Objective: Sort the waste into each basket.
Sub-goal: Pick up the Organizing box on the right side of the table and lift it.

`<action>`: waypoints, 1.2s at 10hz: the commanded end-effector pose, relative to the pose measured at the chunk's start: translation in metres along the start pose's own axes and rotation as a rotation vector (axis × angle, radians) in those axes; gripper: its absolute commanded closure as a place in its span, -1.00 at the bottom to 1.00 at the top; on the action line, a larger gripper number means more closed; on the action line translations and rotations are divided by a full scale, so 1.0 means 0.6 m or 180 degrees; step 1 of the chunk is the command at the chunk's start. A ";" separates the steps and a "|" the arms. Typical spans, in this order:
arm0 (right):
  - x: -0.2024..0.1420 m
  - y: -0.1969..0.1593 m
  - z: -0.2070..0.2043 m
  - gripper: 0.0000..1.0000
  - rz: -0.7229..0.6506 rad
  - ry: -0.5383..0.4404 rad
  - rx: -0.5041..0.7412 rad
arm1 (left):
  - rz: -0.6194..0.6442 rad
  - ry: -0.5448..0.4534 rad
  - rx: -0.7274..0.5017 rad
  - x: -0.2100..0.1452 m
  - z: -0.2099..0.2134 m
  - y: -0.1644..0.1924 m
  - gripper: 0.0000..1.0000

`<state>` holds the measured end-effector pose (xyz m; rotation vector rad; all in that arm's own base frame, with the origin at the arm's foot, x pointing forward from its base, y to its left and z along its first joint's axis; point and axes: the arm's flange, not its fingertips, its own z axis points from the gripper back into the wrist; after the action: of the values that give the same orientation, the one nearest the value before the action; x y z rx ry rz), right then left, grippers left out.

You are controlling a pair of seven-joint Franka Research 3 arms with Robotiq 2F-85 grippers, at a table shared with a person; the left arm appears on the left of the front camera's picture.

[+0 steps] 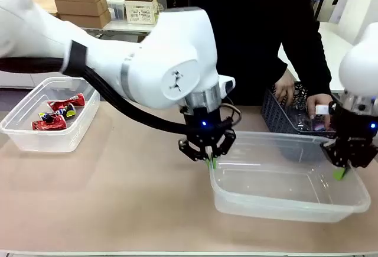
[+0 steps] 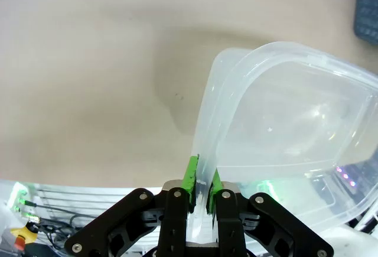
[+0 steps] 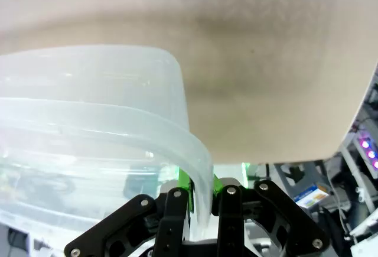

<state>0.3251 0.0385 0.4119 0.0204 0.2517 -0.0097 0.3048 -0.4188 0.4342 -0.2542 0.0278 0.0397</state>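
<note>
A clear tub sits right of centre with nothing inside it. My left gripper is shut on its left rim, seen up close in the left wrist view as green pads pinching the clear wall. My right gripper is shut on the tub's right rim. A second clear tub at far left holds shiny red pieces and a blue-yellow piece.
A dark lattice basket stands behind the right tub, with a person's hands in it. The person in black stands at the far side. Bare tan tabletop lies between the two tubs.
</note>
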 end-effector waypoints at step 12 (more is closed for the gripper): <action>0.082 0.295 0.113 1.00 -0.0419 0.0354 0.0239 | 0.0661 -0.0398 0.0051 0.074 0.205 0.273 1.00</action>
<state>0.3989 0.2220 0.4800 0.0742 0.3322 -0.0444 0.3526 -0.2312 0.4988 -0.2244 -0.0381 0.2332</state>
